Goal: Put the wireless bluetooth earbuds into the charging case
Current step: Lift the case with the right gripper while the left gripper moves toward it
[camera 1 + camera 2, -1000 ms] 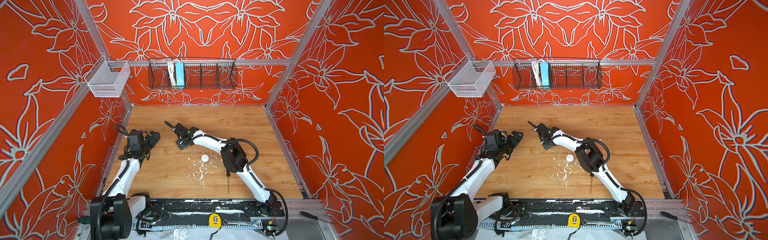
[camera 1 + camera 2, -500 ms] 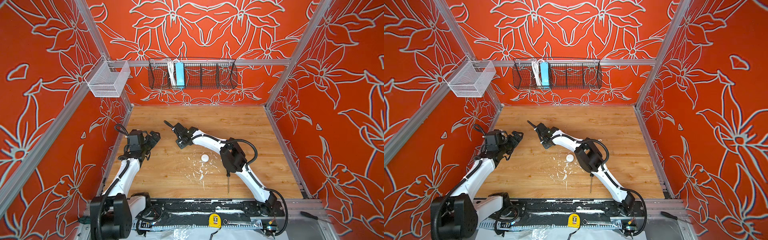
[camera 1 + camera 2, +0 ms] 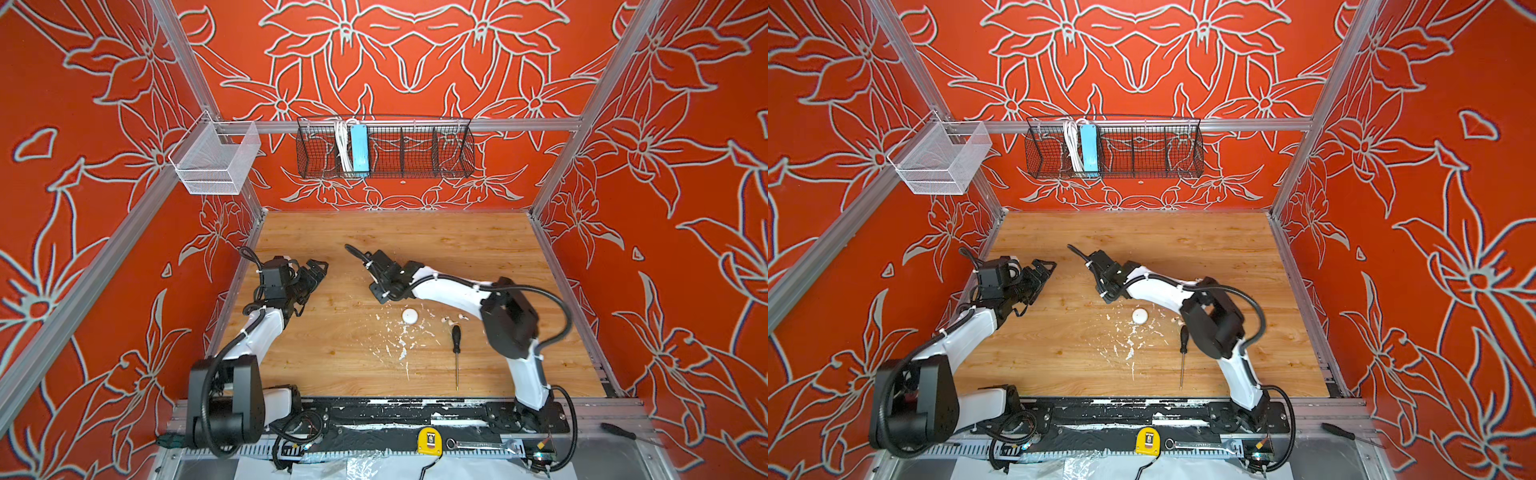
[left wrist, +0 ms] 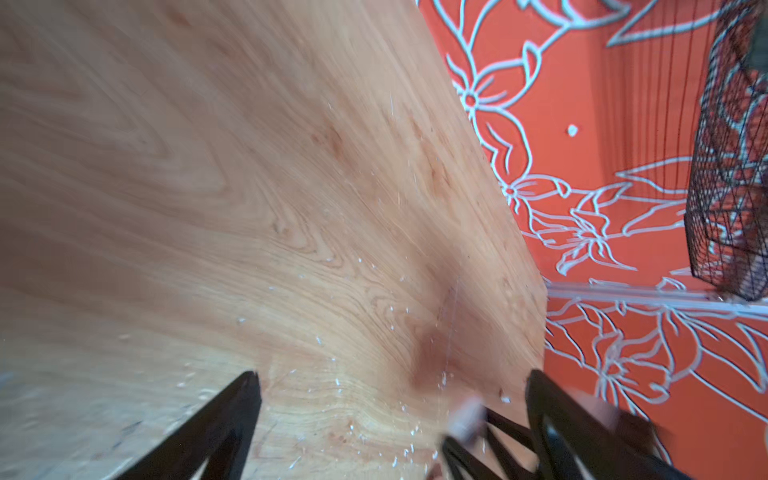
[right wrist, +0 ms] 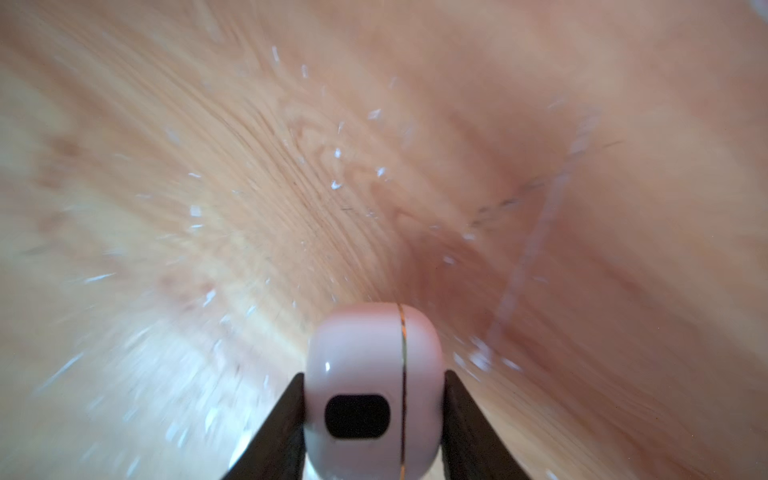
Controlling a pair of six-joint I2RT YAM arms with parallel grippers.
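Observation:
A small round white puck lies on the wooden floor near the middle. Two tiny white earbuds (image 3: 446,320) (image 3: 462,317) lie just right of it, partly behind the right arm in a top view (image 3: 1177,320). My right gripper (image 3: 381,293) (image 3: 1106,296) (image 5: 374,378) points down at the floor, up and left of the puck. It is shut on the charging case, a white rounded box (image 5: 374,353) with a dark oval mark and a gold seam. My left gripper (image 3: 318,268) (image 3: 1044,268) (image 4: 390,395) hangs open and empty near the left wall.
A black-handled screwdriver (image 3: 456,336) (image 3: 1182,337) lies below the earbuds. White paint flecks (image 3: 400,340) dot the floor beneath the puck. A black wire basket (image 3: 384,147) and a white mesh basket (image 3: 216,160) hang on the walls. A yellow tape measure (image 3: 429,440) sits on the front rail.
My right gripper's jaws have narrowed onto the white rounded box. My right arm has moved to the right; my left arm has shifted only a little.

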